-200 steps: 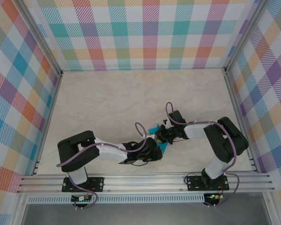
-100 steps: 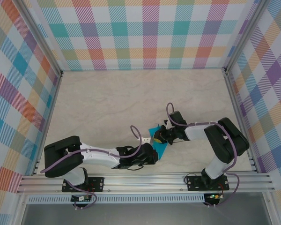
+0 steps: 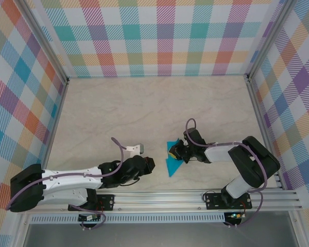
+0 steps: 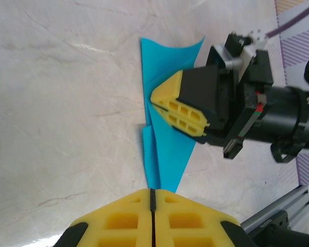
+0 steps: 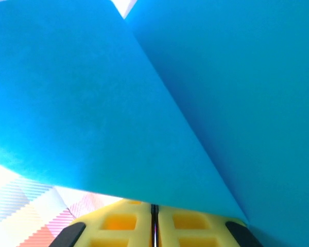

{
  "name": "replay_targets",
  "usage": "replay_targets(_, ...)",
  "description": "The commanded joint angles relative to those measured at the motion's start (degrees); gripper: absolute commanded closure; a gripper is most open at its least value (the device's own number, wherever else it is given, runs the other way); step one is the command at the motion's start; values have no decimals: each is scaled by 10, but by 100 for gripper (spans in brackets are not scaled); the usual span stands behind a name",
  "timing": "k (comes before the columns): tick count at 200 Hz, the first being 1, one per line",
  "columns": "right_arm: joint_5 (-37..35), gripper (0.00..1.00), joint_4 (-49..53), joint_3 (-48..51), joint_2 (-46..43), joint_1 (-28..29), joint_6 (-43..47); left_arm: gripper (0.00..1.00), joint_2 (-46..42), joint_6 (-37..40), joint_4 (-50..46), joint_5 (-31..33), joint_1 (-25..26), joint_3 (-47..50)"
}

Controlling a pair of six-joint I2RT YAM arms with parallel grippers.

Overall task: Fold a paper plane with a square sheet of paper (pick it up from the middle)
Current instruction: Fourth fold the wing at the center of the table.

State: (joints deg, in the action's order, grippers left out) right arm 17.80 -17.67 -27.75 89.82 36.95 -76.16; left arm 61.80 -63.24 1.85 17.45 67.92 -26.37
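Blue paper makes the plane (image 3: 171, 164). It lies on the table (image 3: 118, 103), low in the top view and a little right of the middle. It is a thin shape with a sharp point at the lower end.

The right jaws are shut. In the left wrist view their yellow pads (image 4: 177, 110) sit tight together with just a thin line between them. They rest on top of the plane (image 4: 167, 154) near its wide upper end. I cannot tell if a bit of paper is pinched between them. The top corner of the paper curls up off the table beside them.

The left jaws are shut too, and they hold nothing. Their yellow pads (image 4: 118, 221) are at the bottom of the left wrist view, pressed together. The plane's sharp point comes down right to them there, so it looks like a touch. The top view shows a strip of bare table between the left jaws and the plane, so they are near but apart.

In the right wrist view the paper (image 5: 144, 103) is very close and bends over in a big soft curve. The right pads (image 5: 118, 224) peek out under its lower edge, shut. The plane's shape cannot be made out from there.
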Motion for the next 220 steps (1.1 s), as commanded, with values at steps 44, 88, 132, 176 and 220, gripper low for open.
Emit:
replay_targets(44, -71, 96, 42, 31, 29, 45, -123, 99, 105, 28, 74, -120, -28, -43)
replay_targets(88, -80, 94, 53, 40, 11, 49, -121, 100, 214, -12, 183, -132, -28, -84)
replay_targets(132, -72, 94, 45, 36, 27, 49, -119, 100, 279, -66, 187, -105, -29, -86)
replay_targets(176, -66, 94, 43, 31, 37, 49, -113, 100, 316, -101, 164, -81, -25, -76)
replay_targets(220, -72, 90, 101, 11, 8, 48, -71, 100, 353, -140, 99, -62, 1, -86)
